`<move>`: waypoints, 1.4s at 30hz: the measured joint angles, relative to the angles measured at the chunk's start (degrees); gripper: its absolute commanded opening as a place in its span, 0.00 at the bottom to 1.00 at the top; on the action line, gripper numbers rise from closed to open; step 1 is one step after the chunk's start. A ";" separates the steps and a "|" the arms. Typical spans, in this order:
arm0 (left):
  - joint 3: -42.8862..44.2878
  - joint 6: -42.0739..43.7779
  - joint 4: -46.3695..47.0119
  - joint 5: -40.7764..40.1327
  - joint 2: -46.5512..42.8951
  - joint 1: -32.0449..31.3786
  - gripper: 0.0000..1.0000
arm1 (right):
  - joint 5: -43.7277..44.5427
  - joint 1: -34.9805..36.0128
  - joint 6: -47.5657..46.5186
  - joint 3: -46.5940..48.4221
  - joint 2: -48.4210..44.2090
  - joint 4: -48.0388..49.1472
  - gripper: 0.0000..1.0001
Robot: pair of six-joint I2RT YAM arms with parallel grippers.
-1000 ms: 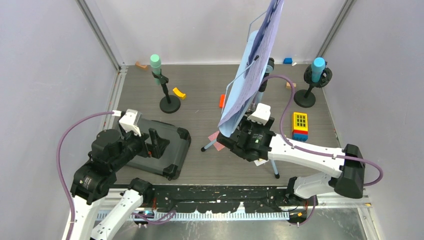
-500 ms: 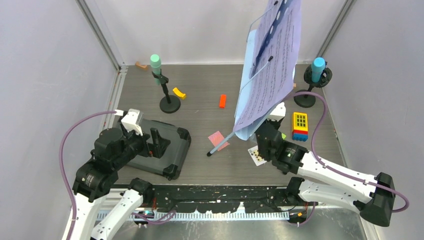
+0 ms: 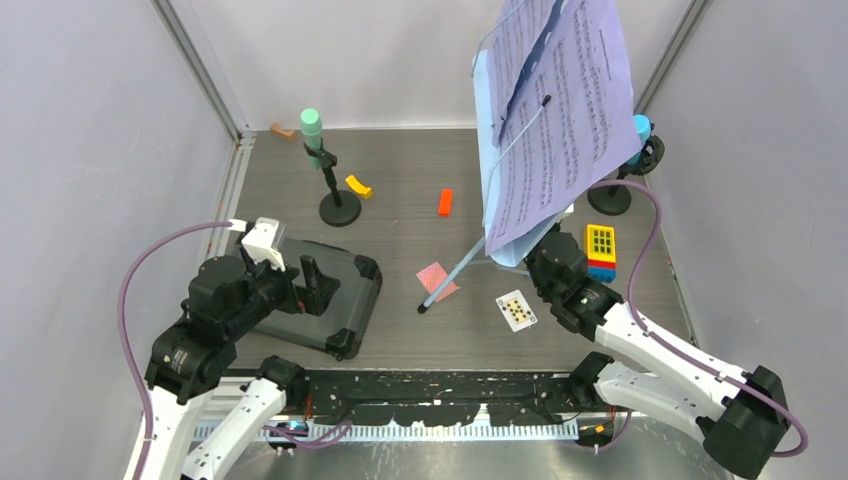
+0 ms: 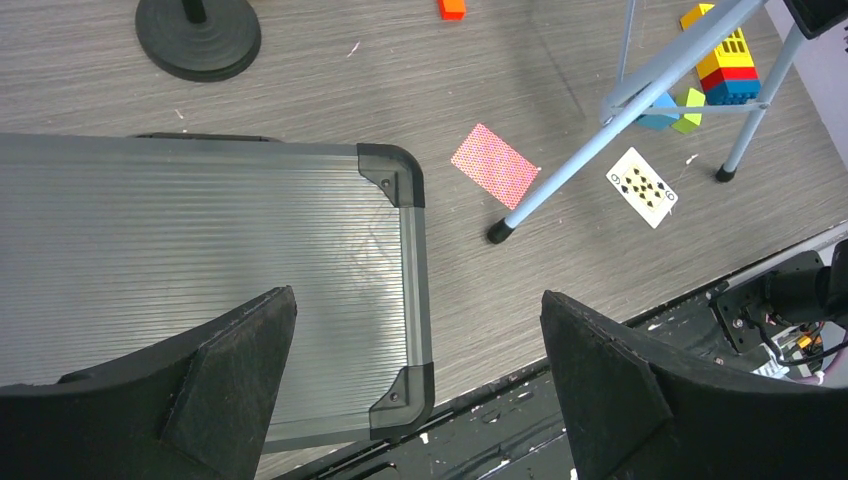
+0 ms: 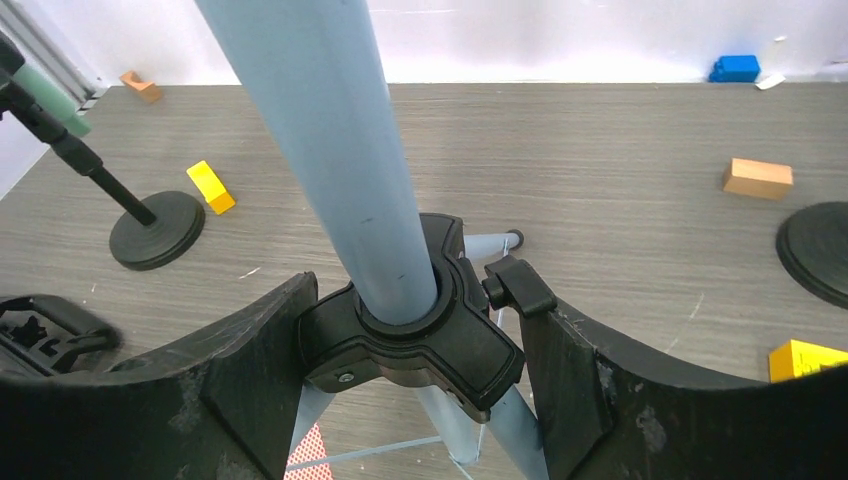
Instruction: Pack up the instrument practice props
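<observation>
My right gripper (image 5: 415, 330) is shut on the black tripod hub (image 5: 440, 350) of the pale blue music rack (image 3: 487, 110), with a finger on each side of the hub. The rack leans, and one leg's foot (image 3: 423, 307) sits beside a red card. Lilac sheet-music pages (image 3: 570, 110) hang on its front. The green microphone (image 3: 312, 125) stands on its black pole (image 3: 340, 208) at the back left. Behind the pages, the blue microphone (image 3: 638, 130) is partly hidden on its pole (image 3: 608, 197). My left gripper (image 4: 420, 330) hangs open over the corner of a grey case (image 4: 200, 280).
A red-backed card (image 3: 434, 277) and a face-up card (image 3: 516, 310) lie in the middle. An orange block (image 3: 445, 202), a yellow block (image 3: 358, 185) and a stacked yellow, red and blue block (image 3: 600, 250) lie loose on the table. Walls close in the sides and back.
My right arm has turned the music rack, so the pages now face more towards the top camera. The left arm has not moved.
</observation>
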 measured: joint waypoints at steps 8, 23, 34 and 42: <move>-0.52 0.00 0.15 -0.20 0.11 0.00 0.96 | -13.20 -6.56 -2.69 0.92 6.14 7.34 0.33; -3.41 -0.11 1.31 -2.32 -0.68 0.00 0.95 | -17.16 -7.98 -3.82 2.97 11.21 12.52 0.87; -3.74 -0.11 1.38 -3.30 -1.90 0.00 0.95 | -16.61 -7.87 -1.92 3.61 3.91 -1.42 0.92; -3.76 -0.11 1.70 -3.41 -1.95 0.00 0.95 | -16.87 -7.58 -2.25 3.45 -1.25 -8.28 0.97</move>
